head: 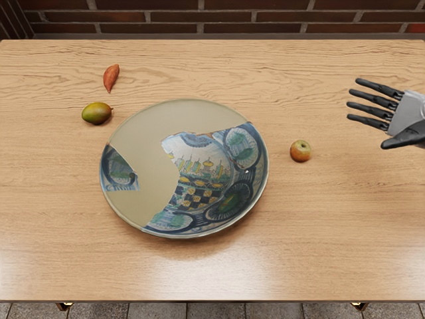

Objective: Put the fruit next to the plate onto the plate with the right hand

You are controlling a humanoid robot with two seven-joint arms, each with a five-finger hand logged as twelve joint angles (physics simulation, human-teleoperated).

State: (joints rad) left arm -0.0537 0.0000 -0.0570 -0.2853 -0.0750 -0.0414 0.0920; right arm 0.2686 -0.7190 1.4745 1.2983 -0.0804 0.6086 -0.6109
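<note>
A small red-and-yellow apple [301, 151] lies on the table just right of the large patterned plate [126, 139]. The plate is blue, green and beige and holds nothing. My right hand [382, 116] comes in from the right edge, hovering to the right of the apple and a little farther back. Its fingers are spread and hold nothing. The left arm is out of view.
A green-and-red mango [97, 113] lies left of the plate. Behind it lies an orange-red sweet potato [111, 77]. The wooden table [332, 232] ends at a brick wall [219, 16] at the back.
</note>
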